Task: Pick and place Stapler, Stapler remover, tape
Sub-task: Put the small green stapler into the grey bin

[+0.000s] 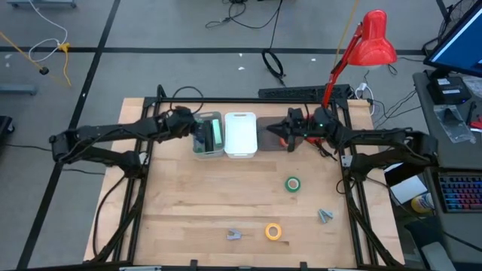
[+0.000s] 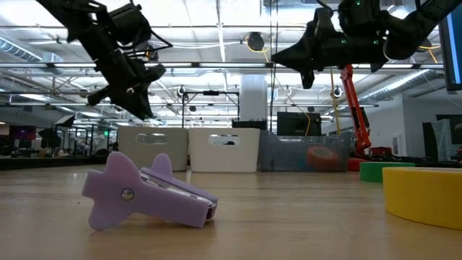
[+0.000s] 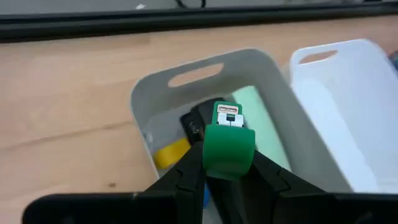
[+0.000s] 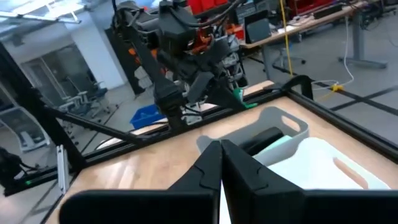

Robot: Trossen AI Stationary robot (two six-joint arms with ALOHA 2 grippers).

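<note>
With the left gripper clamped on the green stapler above the grey bin, lower it clear of the bin walls before releasing, while the right gripper waits shut over the dark bin.

The left arm reaches inward from the left edge, its wrist bent down, and the left gripper hangs with its fingers closed on a green stapler that juts out past the tips. The right arm stretches in from the opposite side, raised, the right gripper pressed fully closed and empty.
</note>
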